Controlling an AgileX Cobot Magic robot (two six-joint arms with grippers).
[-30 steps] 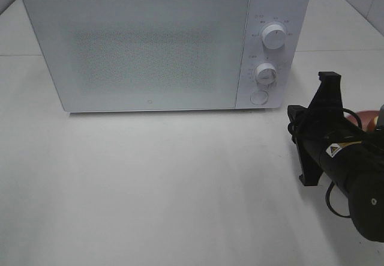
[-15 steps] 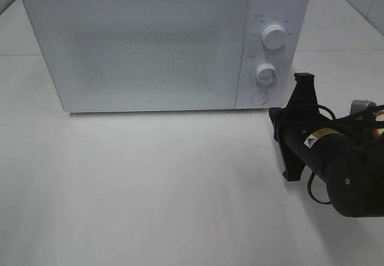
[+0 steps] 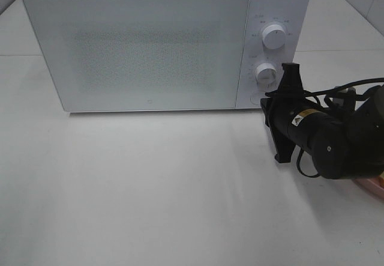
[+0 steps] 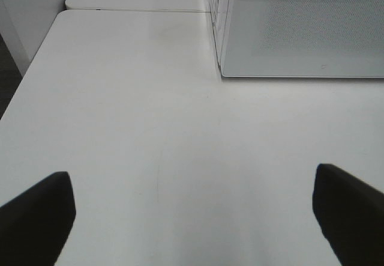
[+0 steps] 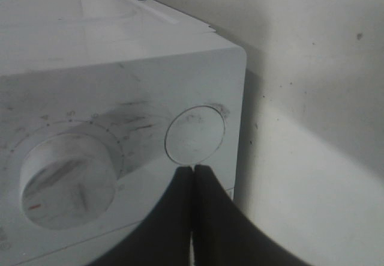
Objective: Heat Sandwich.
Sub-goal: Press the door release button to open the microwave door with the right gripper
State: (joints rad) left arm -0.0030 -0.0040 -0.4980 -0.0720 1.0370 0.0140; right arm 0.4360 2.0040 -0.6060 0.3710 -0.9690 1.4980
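The white microwave (image 3: 144, 50) stands at the back of the table with its door shut. My right gripper (image 3: 266, 102) is shut and empty, its tip right at the round button (image 3: 258, 96) at the bottom of the control panel. In the right wrist view the closed fingertips (image 5: 192, 171) sit just under that button (image 5: 195, 135), beside the lower knob (image 5: 66, 179). My left gripper (image 4: 192, 188) is open and empty over bare table, left of the microwave's corner (image 4: 223, 71). The sandwich is hidden behind the right arm.
Two knobs (image 3: 274, 36) (image 3: 266, 72) sit above the button. A sliver of the pink plate (image 3: 373, 185) shows under the right arm near the table's right edge. White table (image 3: 150, 182) spreads in front of the microwave. A table seam (image 4: 138, 9) runs behind.
My right arm has swung left and toward the microwave, bringing its shut tip from beside the plate to the round button. The plate is now mostly covered by the arm.
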